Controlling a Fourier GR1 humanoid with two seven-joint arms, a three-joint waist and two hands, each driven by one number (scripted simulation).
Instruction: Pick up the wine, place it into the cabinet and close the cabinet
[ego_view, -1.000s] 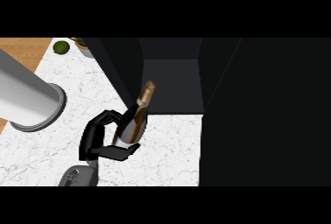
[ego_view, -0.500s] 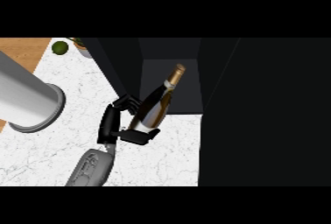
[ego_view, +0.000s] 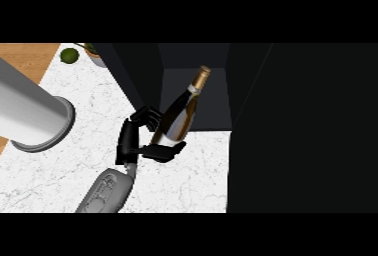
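While marbled beneath wine (ego_view: 179, 116), counter (ego_view: 66, 170) beside cabinet (ego_view: 303, 130)

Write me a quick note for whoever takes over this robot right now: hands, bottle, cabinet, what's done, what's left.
Left hand: fingers curled round the bottle's lower part, holding it tilted, neck toward the cabinet.
Right hand: not in view.
Cabinet: open; the bottle's neck shows against the opening, not yet set down inside.
Done: bottle grasped.
Left: place it inside, let go, close the cabinet.
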